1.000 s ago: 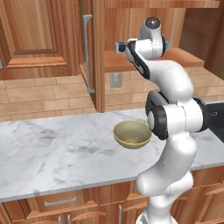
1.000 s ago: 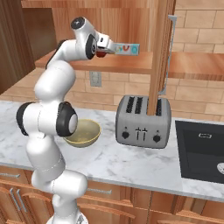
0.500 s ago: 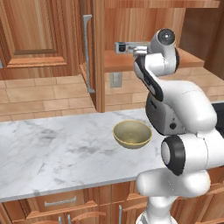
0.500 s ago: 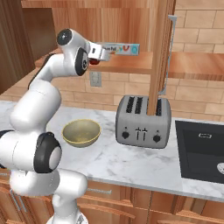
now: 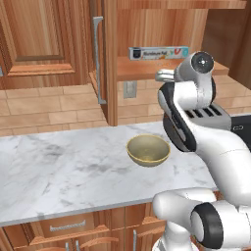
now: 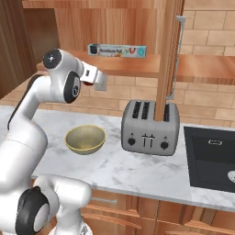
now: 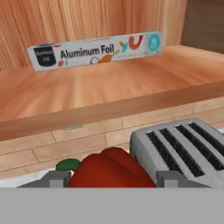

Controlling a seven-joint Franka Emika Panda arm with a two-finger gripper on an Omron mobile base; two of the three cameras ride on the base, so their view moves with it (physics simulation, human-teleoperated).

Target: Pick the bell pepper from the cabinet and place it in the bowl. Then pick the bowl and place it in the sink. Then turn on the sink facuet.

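The red bell pepper with its green stem sits between my two finger tips, and my gripper is shut on it. In the base views the gripper hangs in front of the cabinet shelf, just below its edge and well above the counter. The beige bowl stands empty on the marble counter, below the gripper and slightly nearer me. The cabinet door is swung open. The black sink lies at the counter's right end.
A silver toaster stands on the counter between bowl and sink, under the open door's edge. An aluminium foil box lies at the back of the shelf. Marble counter stretches left of the bowl.
The arm has pulled back out of the cabinet with the pepper; the gripper has come down from shelf height to just below the shelf's edge. Bowl and toaster have not moved.
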